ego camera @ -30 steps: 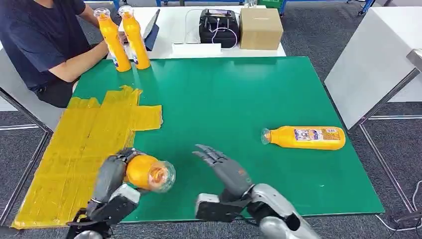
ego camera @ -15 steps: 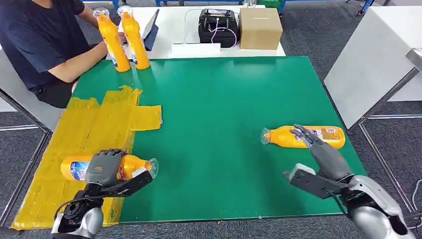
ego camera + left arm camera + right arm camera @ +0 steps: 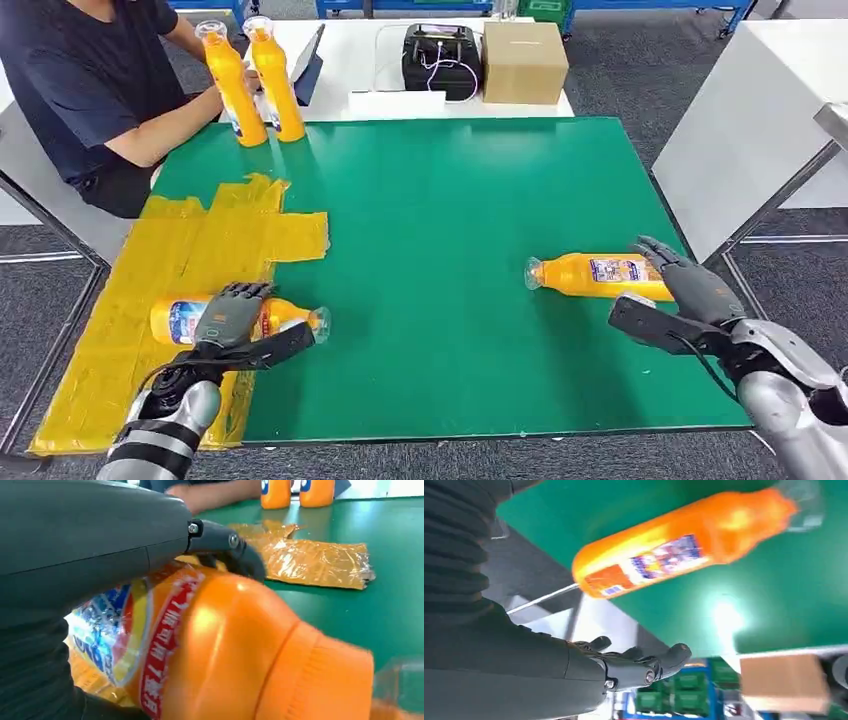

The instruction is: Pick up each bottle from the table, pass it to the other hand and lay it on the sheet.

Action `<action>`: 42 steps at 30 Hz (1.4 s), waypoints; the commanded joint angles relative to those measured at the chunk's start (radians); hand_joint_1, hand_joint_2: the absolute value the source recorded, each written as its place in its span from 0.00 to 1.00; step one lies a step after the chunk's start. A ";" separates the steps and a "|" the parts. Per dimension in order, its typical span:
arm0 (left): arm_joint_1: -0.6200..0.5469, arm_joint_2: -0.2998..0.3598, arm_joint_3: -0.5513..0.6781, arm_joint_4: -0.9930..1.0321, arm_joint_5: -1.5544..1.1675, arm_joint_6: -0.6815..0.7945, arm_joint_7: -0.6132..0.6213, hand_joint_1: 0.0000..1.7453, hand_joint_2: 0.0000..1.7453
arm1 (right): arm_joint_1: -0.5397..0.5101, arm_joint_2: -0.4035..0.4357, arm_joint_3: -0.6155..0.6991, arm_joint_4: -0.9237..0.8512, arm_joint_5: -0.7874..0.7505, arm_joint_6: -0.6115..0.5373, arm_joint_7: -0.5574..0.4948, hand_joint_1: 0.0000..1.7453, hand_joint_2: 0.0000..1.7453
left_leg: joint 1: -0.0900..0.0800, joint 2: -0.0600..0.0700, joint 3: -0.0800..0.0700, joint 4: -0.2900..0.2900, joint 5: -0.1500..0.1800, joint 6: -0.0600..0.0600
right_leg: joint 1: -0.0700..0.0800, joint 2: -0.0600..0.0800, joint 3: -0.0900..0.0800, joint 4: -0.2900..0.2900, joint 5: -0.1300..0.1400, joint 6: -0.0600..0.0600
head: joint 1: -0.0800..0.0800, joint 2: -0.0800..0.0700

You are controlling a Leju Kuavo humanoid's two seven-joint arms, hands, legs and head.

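The right hand [image 3: 690,290] had its fingers [image 3: 664,661] apart and lightly curled, gripping nothing, and the table bottle [image 3: 600,276] lay just beyond them, toward the table's middle. Whether the fingertips touched its flat end, the head view did not settle; in the right wrist view there was a clear gap between palm and bottle. That bottle lay on its side on the green table [image 3: 450,200], long axis running straight across the robot's front, cap end pointing away from the right hand toward the left one, base end nearest the fingers. So the right hand was much the nearer, and by my reading the pick would want the fingers carried a little further along the body so they wrap across it, not over the end. Over on the other side, the left hand [image 3: 228,318] lay over the sheet bottle [image 3: 180,320], fingers draped on its body; a firm clamp or a mere rest, I could not tell. This one lay on the yellow sheet [image 3: 160,260], cap poking off the sheet's edge onto the green.
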 commanded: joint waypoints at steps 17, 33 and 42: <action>0.213 0.008 0.147 -0.526 0.805 -0.148 -0.060 0.00 0.00 | 0.012 0.000 -0.045 0.404 0.125 -0.037 -0.011 0.00 1.00 | 0.001 0.002 -0.007 0.001 0.000 0.000 | 0.001 0.001 -0.006 -0.001 0.002 -0.001 | 0.000 0.000; 0.308 0.015 0.153 -0.629 1.079 -0.200 -0.092 0.00 0.00 | -0.132 0.100 -0.060 0.537 0.283 -0.102 -0.017 0.00 1.00 | 0.000 0.005 -0.009 -0.001 0.000 -0.001 | 0.000 0.004 -0.010 -0.002 0.002 -0.001 | 0.000 0.000; 0.354 0.015 0.138 -0.689 1.084 -0.195 -0.116 0.00 0.00 | -0.207 0.159 -0.052 0.586 0.369 -0.135 -0.022 0.00 1.00 | 0.000 0.007 -0.012 0.000 0.000 -0.001 | 0.000 0.006 -0.012 0.000 0.002 -0.001 | 0.000 0.000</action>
